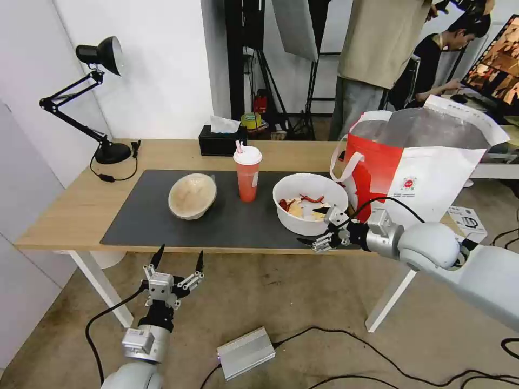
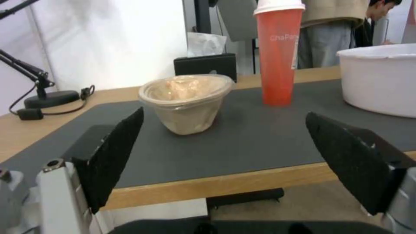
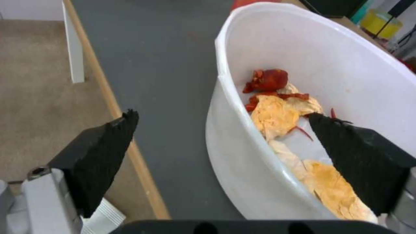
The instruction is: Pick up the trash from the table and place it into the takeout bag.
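Desk point(image 1: 70, 210) clutter: lamp point(image 1: 100, 97), tissue box point(image 1: 219, 141) behind cup point(image 1: 247, 174).

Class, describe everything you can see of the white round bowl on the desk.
The white round bowl looks like smooth plastic, wide and deep, standing upright on the dark grey mat near the desk's front edge, beside the takeout bag. Red and yellow food scraps lie inside. The right gripper is open astride its near rim, one finger inside, one outside.

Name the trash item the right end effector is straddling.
The white bowl with food scraps; the right end effector spans its near rim, unlike the cup and beige bowl.
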